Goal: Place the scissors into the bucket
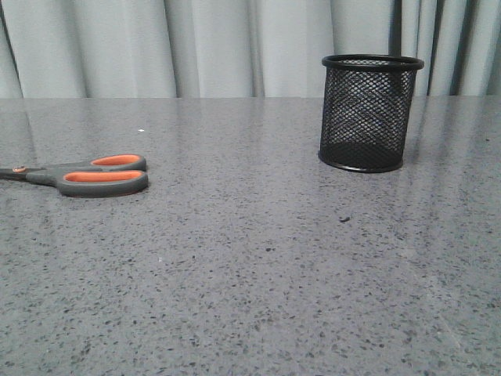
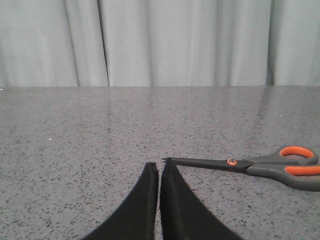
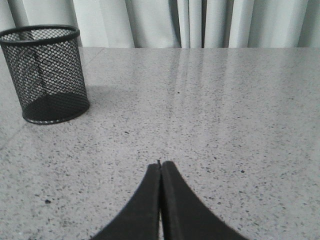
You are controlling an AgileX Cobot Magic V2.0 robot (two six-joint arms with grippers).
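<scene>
The scissors [image 1: 86, 175], dark grey with orange-lined handle loops, lie flat at the table's left edge in the front view, blades running out of frame. In the left wrist view the scissors [image 2: 260, 166] lie with the blade tip just beside my left gripper [image 2: 159, 166], which is shut and empty. The bucket [image 1: 366, 112], a black wire-mesh cup, stands upright at the back right. It also shows in the right wrist view [image 3: 46, 73], well away from my right gripper [image 3: 160, 164], which is shut and empty. Neither gripper shows in the front view.
The grey speckled table [image 1: 258, 258] runs back to a pale curtain [image 1: 235, 47] along its far edge.
</scene>
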